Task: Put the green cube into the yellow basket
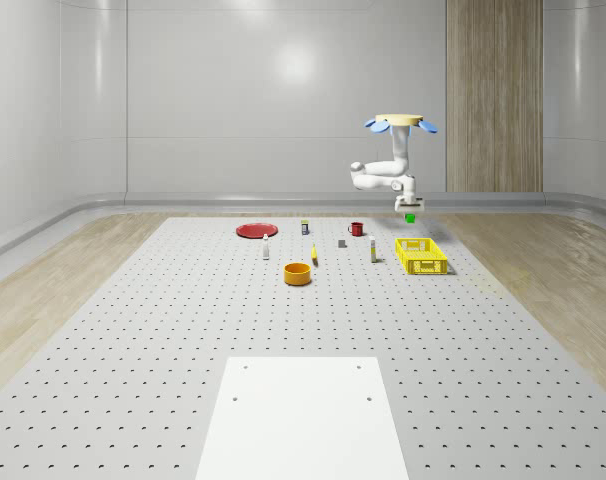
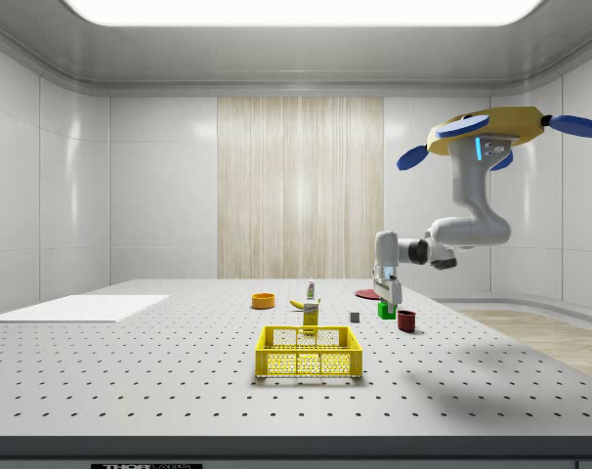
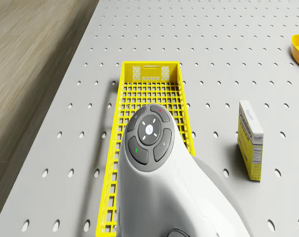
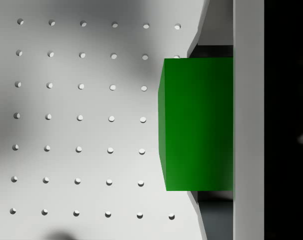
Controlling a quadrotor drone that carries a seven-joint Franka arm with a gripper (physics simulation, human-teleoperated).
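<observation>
The green cube [image 1: 410, 217] hangs a little above the perforated table, and my gripper [image 1: 409, 211] is shut on it. In the wrist view the green cube [image 4: 196, 122] rests against a white finger [image 4: 248, 120], with bare table holes beneath it. The yellow basket [image 1: 421, 256] stands on the table, nearer the camera than the cube in the whole-scene view. In the side view the gripper [image 2: 387, 301] and green cube [image 2: 385, 311] are to the right of the yellow basket [image 2: 309, 352]. The drone [image 1: 403, 122] hovers high above this area, its arm bent downward. The yellow basket [image 3: 149, 79] lies below the arm [image 3: 154, 163].
A red mug [image 2: 406, 320] stands close to the cube. A yellow box [image 3: 251, 140] stands beside the basket. An orange bowl [image 1: 298, 273], a red plate [image 1: 255, 230] and several small items sit toward the whole-scene view's left. A white sheet [image 1: 303, 415] covers the near table.
</observation>
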